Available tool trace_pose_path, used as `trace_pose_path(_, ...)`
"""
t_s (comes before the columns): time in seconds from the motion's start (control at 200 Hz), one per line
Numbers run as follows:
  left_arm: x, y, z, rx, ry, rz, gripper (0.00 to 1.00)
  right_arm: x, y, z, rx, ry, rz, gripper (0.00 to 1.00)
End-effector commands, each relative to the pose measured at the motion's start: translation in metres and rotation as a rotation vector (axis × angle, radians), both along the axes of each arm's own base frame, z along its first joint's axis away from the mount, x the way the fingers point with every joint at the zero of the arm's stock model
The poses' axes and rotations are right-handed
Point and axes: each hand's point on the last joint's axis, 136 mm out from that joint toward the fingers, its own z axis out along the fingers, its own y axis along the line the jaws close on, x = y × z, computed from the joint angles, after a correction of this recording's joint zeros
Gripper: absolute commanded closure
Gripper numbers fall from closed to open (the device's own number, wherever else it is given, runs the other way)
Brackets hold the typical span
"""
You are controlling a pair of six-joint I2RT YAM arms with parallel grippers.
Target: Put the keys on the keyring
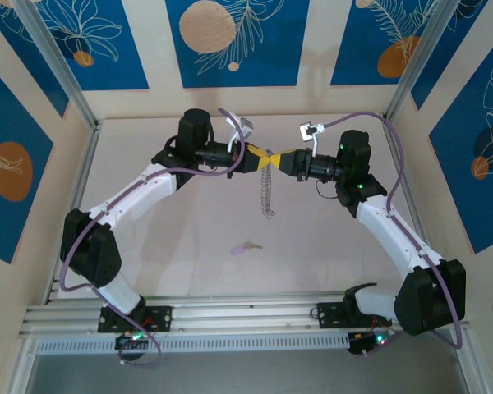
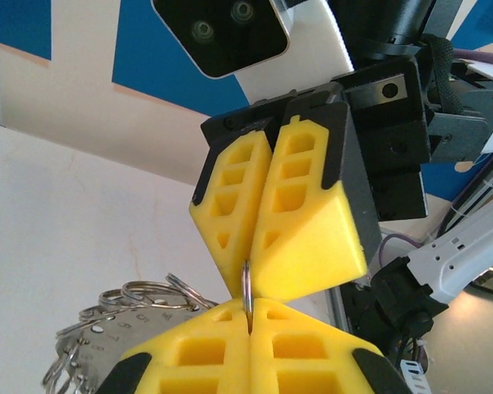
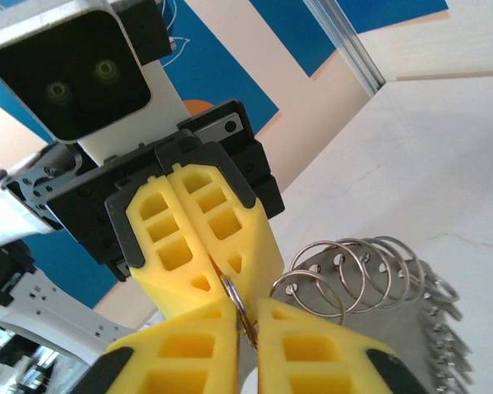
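Observation:
Both grippers meet tip to tip above the middle of the table. The keyring (image 1: 269, 195), grey metal fringed with small silver loops, hangs down from where they meet. My left gripper (image 1: 261, 159) is shut on one thin loop (image 2: 247, 291) of it, with the rest of the keyring (image 2: 107, 328) dangling to the lower left in the left wrist view. My right gripper (image 1: 278, 161) pinches the same loop (image 3: 240, 310) from the opposite side, and several loops (image 3: 370, 267) fan out beside it. A small key (image 1: 246, 246) with a pale lilac head lies on the table below, apart from both grippers.
The white table (image 1: 181, 246) is boxed in by blue and cream patterned walls on metal posts (image 1: 78, 103). Purple cables (image 1: 394, 156) loop along both arms. Both arm bases (image 1: 131, 316) stand on the rail at the near edge.

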Motion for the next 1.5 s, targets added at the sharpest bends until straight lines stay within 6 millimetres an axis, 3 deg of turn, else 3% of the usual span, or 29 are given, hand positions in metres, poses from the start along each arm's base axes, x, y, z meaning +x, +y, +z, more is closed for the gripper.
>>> trace_pose_path(0.0, -0.002, 0.0, 0.015, -0.028, -0.038, -0.039, 1.0, -0.004, -0.002, 0.021, 0.011, -0.057, 0.003, 0.96)
trace_pose_path(0.03, -0.002, 0.0, 0.015, -0.027, -0.038, -0.038, 1.0, -0.004, -0.002, 0.021, 0.011, -0.059, 0.003, 1.0)
trace_pose_path(0.38, 0.013, 0.008, 0.004, 0.031, -0.041, 0.104, 1.0, 0.009, -0.009, 0.004, -0.016, -0.007, -0.109, 1.0)
trace_pose_path(0.55, 0.024, 0.018, -0.009, 0.084, -0.031, 0.177, 0.84, 0.022, -0.014, -0.009, -0.02, 0.04, -0.187, 1.0)
trace_pose_path(0.735, 0.032, 0.032, -0.003, 0.081, -0.05, 0.281, 0.59, 0.024, -0.011, -0.017, -0.035, 0.054, -0.215, 1.0)
trace_pose_path(0.89, 0.035, 0.045, 0.0, 0.065, -0.059, 0.359, 0.43, 0.027, -0.007, -0.024, -0.048, 0.058, -0.233, 1.0)
trace_pose_path(1.195, 0.046, 0.06, -0.015, 0.085, -0.028, 0.459, 0.31, 0.025, 0.006, -0.027, -0.069, 0.068, -0.222, 1.0)
trace_pose_path(1.495, 0.05, 0.065, -0.021, 0.095, 0.007, 0.477, 0.3, 0.015, 0.003, -0.009, -0.116, 0.085, -0.247, 1.0)
